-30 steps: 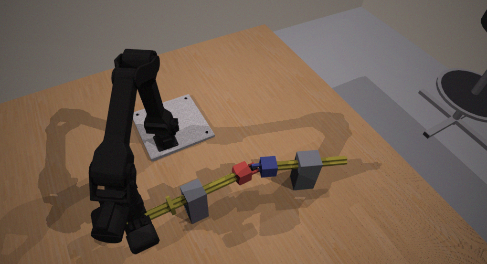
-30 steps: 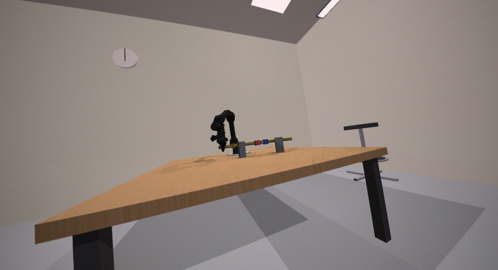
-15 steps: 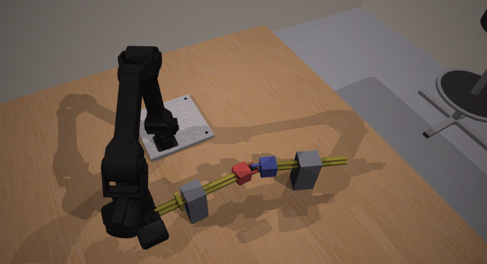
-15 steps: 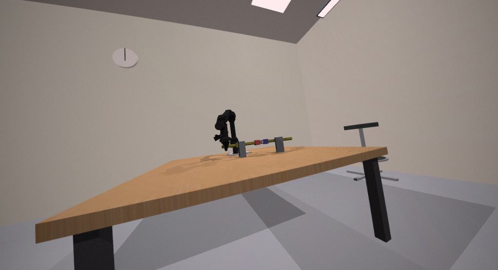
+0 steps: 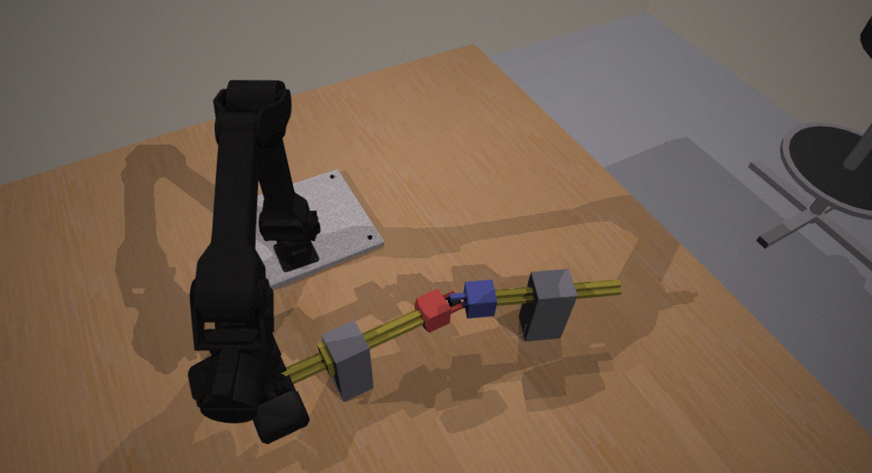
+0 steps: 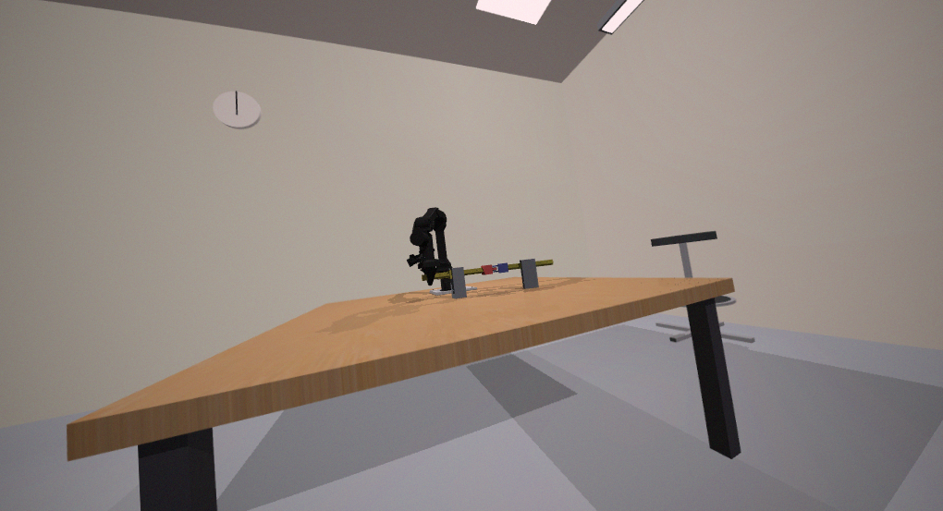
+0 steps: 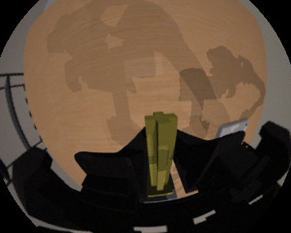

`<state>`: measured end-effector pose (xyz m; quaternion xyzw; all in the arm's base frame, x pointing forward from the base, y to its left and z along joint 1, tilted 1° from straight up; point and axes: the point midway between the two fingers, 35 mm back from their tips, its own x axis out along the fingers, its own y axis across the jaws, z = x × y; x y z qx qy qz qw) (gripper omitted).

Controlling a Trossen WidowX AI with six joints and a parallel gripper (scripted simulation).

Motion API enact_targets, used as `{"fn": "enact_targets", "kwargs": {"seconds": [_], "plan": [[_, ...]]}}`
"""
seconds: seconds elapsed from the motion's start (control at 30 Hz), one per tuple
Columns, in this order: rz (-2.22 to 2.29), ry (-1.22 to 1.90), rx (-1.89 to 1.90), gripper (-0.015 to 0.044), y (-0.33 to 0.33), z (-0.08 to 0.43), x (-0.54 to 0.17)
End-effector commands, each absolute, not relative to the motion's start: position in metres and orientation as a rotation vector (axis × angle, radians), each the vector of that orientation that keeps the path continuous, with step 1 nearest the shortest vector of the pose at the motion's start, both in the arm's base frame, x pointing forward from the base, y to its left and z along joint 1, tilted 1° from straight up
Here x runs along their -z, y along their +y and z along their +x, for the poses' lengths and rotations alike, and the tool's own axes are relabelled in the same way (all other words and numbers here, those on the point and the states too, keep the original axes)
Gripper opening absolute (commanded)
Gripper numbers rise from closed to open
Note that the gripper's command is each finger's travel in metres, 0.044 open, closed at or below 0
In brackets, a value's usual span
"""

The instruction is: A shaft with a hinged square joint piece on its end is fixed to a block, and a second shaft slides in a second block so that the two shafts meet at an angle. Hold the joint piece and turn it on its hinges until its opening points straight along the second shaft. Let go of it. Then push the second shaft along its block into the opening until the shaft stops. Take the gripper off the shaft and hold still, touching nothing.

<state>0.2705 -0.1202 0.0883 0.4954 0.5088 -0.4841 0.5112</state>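
My gripper point(image 5: 275, 386) point(image 6: 430, 277) point(image 7: 155, 128) is shut on the near end of the second, yellow shaft point(image 5: 391, 329) point(image 6: 473, 271) point(image 7: 166, 130). This shaft runs through the left grey block point(image 5: 355, 365) point(image 6: 459, 283), and its cross-shaped collar point(image 5: 327, 358) appears against that block's left face. Its far end meets the red joint piece point(image 5: 432, 310) point(image 6: 487, 269); the tip is hidden there. The red piece is angled along this shaft and hinged to the blue piece point(image 5: 480, 298) point(image 6: 503, 267) on the first yellow shaft point(image 5: 598, 288) point(image 6: 544, 262), which passes through the right grey block point(image 5: 548, 315) point(image 6: 529, 273).
The arm's base stands on a speckled plate point(image 5: 347, 226) behind the left block. The wooden table point(image 5: 701, 372) point(image 6: 395, 340) has its right edge beyond the right block. A stool point(image 5: 820, 165) point(image 6: 684, 261) stands on the floor past that edge.
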Motion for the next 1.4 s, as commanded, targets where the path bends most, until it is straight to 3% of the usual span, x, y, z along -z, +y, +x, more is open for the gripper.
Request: {"fn": "enact_targets", "kwargs": {"seconds": [0.0,0.1,0.27,0.73,1.37], "plan": [[1.191,1.227,1.163,0.0,-0.12,0.271,-0.088],[1.191,1.227,1.163,0.0067,-0.12,0.271,-0.088],[1.191,1.227,1.163,0.0067,-0.12,0.271,-0.088],[1.191,1.227,1.163,0.0434,-0.12,0.271,-0.088],[1.193,1.223,1.164,0.044,-0.121,0.27,-0.118]]}}
